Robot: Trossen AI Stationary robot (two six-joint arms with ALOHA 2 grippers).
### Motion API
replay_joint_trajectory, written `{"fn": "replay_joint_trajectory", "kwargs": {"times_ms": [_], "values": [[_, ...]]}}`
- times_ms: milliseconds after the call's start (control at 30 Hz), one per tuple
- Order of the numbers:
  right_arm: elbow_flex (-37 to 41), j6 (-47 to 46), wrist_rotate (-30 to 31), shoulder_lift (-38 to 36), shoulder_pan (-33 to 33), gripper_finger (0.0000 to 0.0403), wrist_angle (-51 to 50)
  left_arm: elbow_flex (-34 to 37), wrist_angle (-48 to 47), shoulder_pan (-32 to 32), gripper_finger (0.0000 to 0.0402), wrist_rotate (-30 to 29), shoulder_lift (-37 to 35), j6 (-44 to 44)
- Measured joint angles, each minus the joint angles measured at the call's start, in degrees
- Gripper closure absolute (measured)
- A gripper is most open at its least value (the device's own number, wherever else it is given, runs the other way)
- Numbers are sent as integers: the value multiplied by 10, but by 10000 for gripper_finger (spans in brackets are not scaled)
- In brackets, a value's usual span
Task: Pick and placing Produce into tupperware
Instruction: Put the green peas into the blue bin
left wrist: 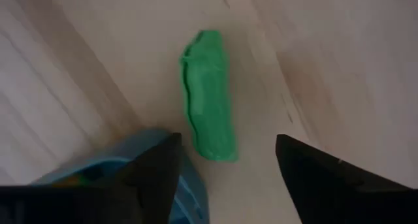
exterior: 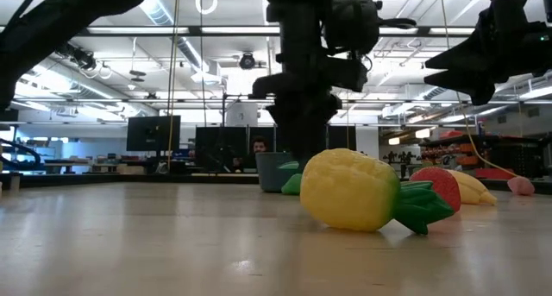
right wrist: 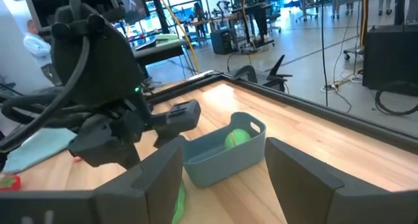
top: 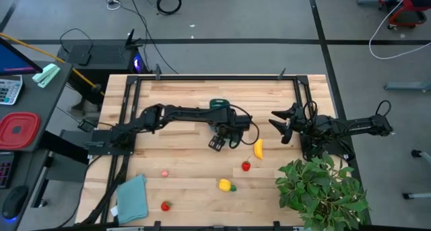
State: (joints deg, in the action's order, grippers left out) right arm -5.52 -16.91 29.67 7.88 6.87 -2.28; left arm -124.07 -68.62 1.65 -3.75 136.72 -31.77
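Counting what was in, I saw only one green piece (right wrist: 238, 138) inside the teal tub (right wrist: 222, 160). My left gripper (left wrist: 225, 178) hung open over the green cucumber (left wrist: 209, 96) lying beside it; banana (top: 258, 149), strawberries (top: 246, 166) and yellow-and-green piece (top: 226, 185) remained on the table (top: 188, 177). My right gripper (top: 281, 126) waited open.

Table layout, produce and tub.
Cucumber piece (left wrist: 209, 96) lies on table (top: 188, 174) just beside tupperware (right wrist: 222, 156); round piece (right wrist: 237, 138) inside it. Banana (top: 258, 149) right of left gripper (top: 222, 142); potted plant (top: 323, 190) at right corner.
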Motion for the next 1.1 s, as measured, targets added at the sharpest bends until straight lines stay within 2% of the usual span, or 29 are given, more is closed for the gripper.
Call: {"fn": "replay_joint_trajectory", "kwargs": {"times_ms": [267,433,833,933,1100], "values": [[0,0,-1,0,0,178,0,0,24,5,152,1,1,11],[0,0,-1,0,0,178,1,-1,28,12,163,36,18,34],[0,0,-2,6,0,178,-4,0,41,14,173,36,55,37],[0,0,-2,8,0,178,-5,0,41,14,193,36,55,36],[0,0,-2,8,0,178,-5,0,38,14,257,36,55,35]]}}
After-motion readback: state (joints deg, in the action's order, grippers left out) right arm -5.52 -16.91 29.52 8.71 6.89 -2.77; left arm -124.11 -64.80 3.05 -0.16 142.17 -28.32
